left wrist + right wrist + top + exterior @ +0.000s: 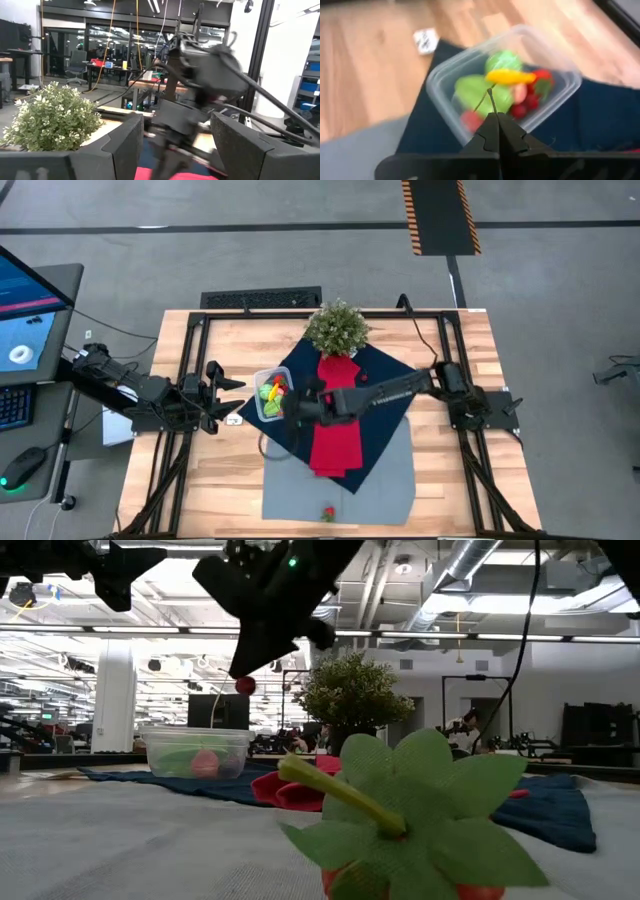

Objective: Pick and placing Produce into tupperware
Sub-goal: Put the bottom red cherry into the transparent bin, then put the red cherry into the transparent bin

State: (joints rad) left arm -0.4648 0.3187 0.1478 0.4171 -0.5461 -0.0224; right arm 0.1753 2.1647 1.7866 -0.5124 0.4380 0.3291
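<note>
Looking from the front edge of the table [220, 510] back, a leafy red piece [327, 513] lies alone on the grey mat [385, 480], well apart from both arms. Farther in, the right gripper [497, 120] hangs over the tupperware [266, 396], its fingers pinched tight on a thin green stem. In the low view a small red berry [245, 685] dangles from that stem, up in the air and just above the tub. So the berry is right under the fingers and the tub is straight below, and I think it only needs to come down and be let go. Green, yellow and red produce [506, 82] sits inside already. The left gripper [228, 395] waits just beside the tub, its fingers spread apart and holding nothing.
</note>
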